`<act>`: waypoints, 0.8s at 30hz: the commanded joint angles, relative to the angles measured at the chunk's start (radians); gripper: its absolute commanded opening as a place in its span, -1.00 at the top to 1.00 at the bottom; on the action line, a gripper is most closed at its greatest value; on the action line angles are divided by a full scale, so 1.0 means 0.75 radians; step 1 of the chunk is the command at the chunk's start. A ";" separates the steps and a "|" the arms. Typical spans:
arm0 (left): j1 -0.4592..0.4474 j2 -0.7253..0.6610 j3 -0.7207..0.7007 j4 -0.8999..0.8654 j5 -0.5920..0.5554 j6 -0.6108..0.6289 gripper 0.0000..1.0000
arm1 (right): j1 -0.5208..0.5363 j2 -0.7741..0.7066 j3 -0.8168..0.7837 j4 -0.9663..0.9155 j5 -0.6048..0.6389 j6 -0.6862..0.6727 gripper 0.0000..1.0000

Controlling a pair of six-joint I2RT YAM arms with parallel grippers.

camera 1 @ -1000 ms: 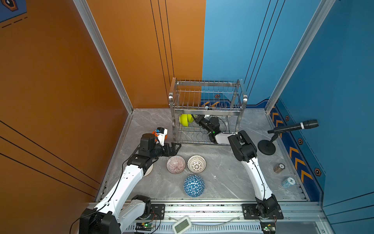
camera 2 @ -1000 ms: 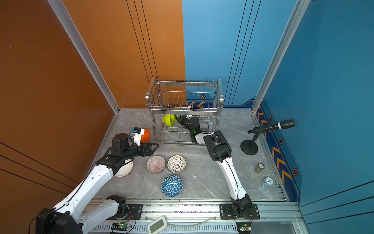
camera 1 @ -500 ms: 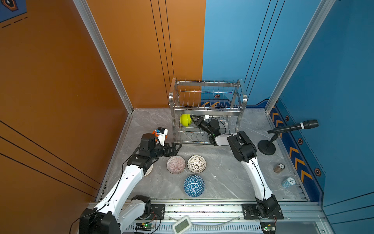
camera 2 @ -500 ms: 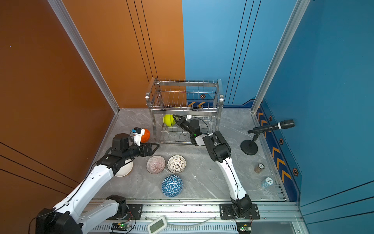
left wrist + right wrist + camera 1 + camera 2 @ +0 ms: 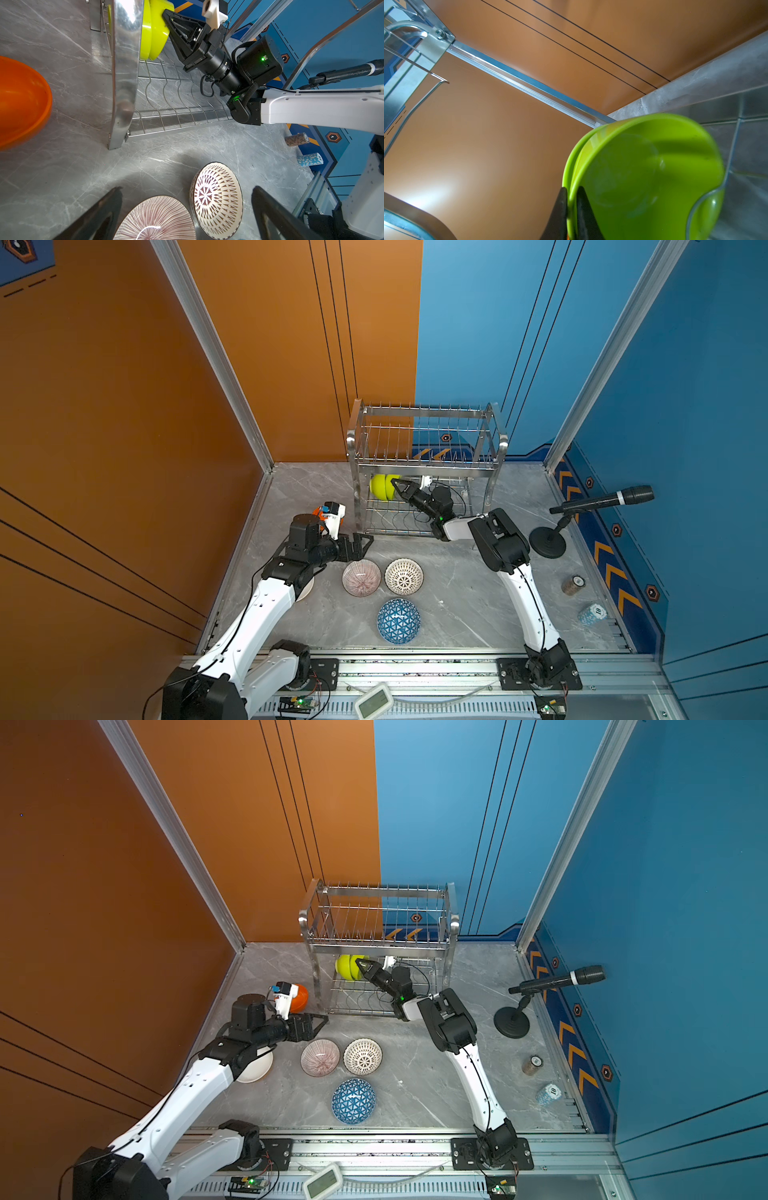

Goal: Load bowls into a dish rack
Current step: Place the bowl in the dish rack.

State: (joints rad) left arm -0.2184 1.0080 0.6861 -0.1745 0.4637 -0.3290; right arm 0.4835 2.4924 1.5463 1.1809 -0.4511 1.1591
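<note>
Right wrist view puts you close against the lime-green bowl (image 5: 643, 176). It stands on edge, its hollow side turned toward your right gripper (image 5: 571, 189) and its base toward the orange wall (image 5: 488, 135). Being round, it has no long axis; its rim plane stands nearly upright, across the length of the dish rack (image 5: 424, 466). A second lime-green bowl (image 5: 145, 31) nests behind it. Both sit on the wavy wires of the lower tier, at the rack's orange-wall end.

Your right gripper's jaws are nearly together, pinching the nearer bowl's rim. You cannot tell whether the second rim is caught too. Your left gripper (image 5: 187, 188) hangs wide open, holding nothing, above the table (image 5: 457, 614) near the striped bowl (image 5: 361, 578) and the lattice bowl (image 5: 404, 576).

The blue-triangle bowl (image 5: 398, 621) lies in front of those two, and the orange bowl (image 5: 299, 997) sits just outside the rack. The table is grey marble, closed in by the orange wall and a blue wall (image 5: 498, 344). A microphone (image 5: 602, 502) stands on your right side. The white bowl (image 5: 255, 1071) is mostly hidden under your left arm.
</note>
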 commanded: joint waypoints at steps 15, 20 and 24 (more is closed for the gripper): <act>-0.028 -0.039 -0.007 -0.061 -0.047 0.042 -0.95 | -0.007 -0.148 -0.096 -0.145 -0.029 -0.143 0.30; -0.027 -0.036 0.006 -0.091 -0.084 0.047 -0.95 | -0.005 -0.211 -0.152 -0.211 -0.029 -0.200 0.24; -0.026 -0.034 0.019 -0.122 -0.122 0.052 -0.95 | -0.003 -0.267 -0.208 -0.248 -0.031 -0.246 0.22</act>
State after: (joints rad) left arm -0.2314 0.9909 0.6861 -0.2272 0.4095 -0.3103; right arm 0.4831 2.3539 1.4212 1.0313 -0.4610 1.0325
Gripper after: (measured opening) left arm 0.977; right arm 0.389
